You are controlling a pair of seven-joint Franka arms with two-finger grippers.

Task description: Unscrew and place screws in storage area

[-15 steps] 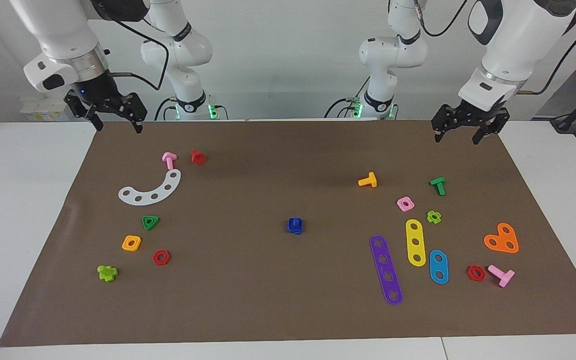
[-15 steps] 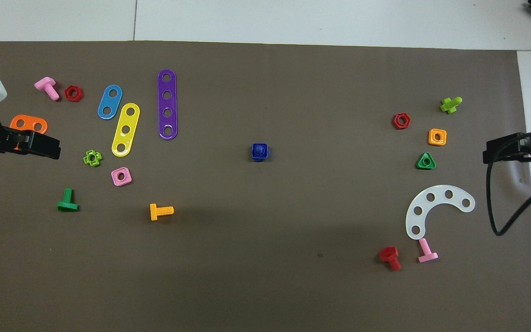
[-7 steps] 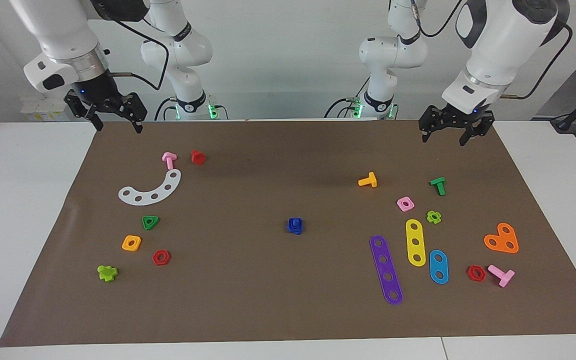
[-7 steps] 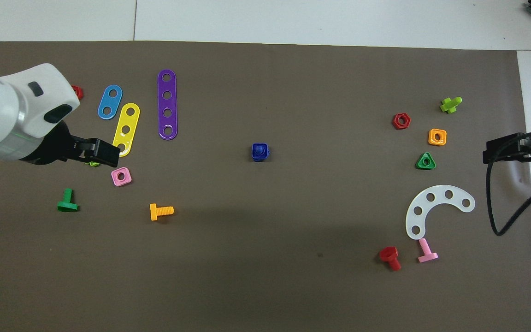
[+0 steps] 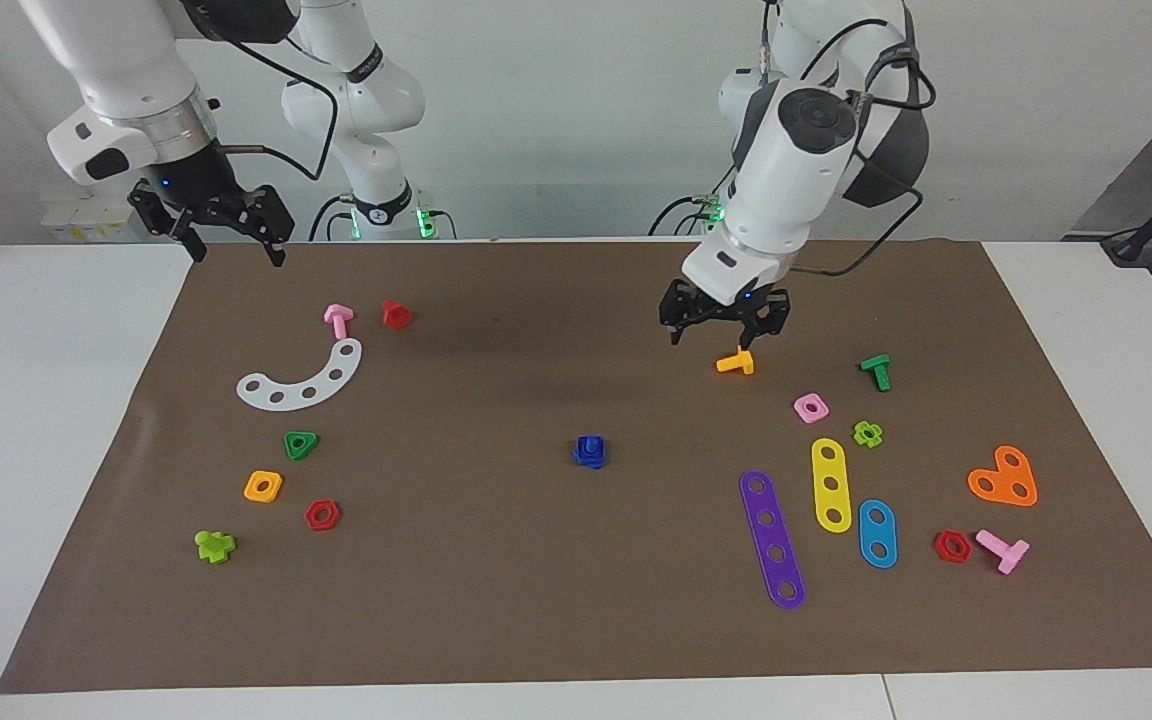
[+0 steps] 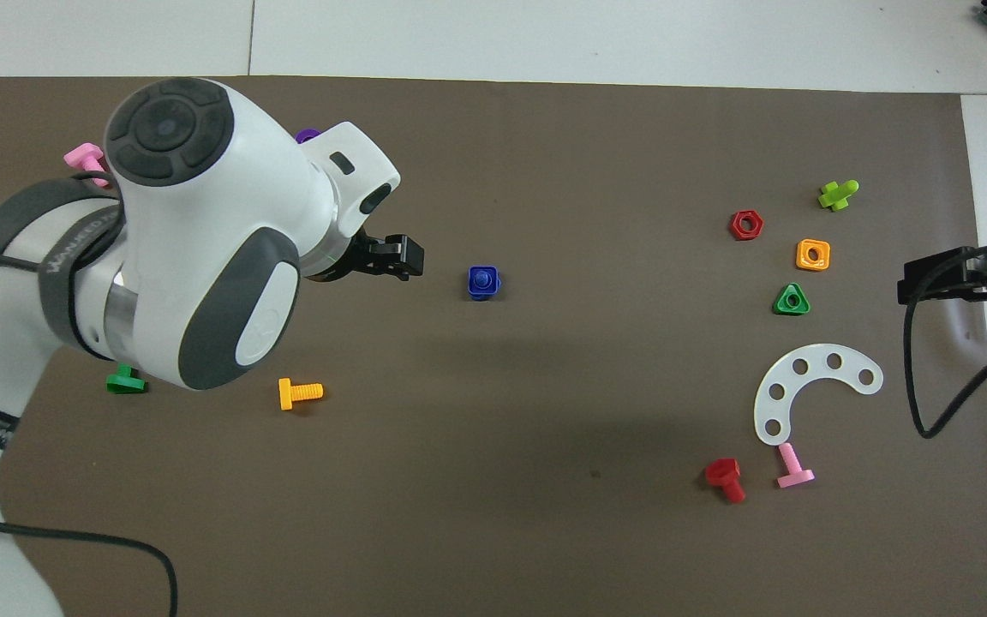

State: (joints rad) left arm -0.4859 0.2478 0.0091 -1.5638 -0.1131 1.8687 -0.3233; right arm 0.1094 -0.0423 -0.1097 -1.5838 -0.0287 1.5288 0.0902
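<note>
The royal-blue screw (image 5: 589,451) sits screwed into a blue square nut at the middle of the brown mat; it also shows in the overhead view (image 6: 483,282). My left gripper (image 5: 724,337) is open and empty, raised over the mat by the orange bolt (image 5: 736,362), apart from the screw; in the overhead view the left gripper (image 6: 403,258) is just short of the screw. The storage area with the white curved strip (image 5: 301,380) lies toward the right arm's end. My right gripper (image 5: 234,252) is open, empty and waits over the mat's edge there.
Green triangle nut (image 5: 300,444), orange nut (image 5: 263,486), red nut (image 5: 322,515) and lime piece (image 5: 214,546) lie by the white strip. Purple strip (image 5: 772,539), yellow strip (image 5: 831,484), blue strip (image 5: 877,533), orange heart plate (image 5: 1004,478) and green bolt (image 5: 876,371) lie toward the left arm's end.
My left arm has swung from the mat's corner at its own end toward the middle and come lower, still open. The right arm and the blue screw have not moved.
</note>
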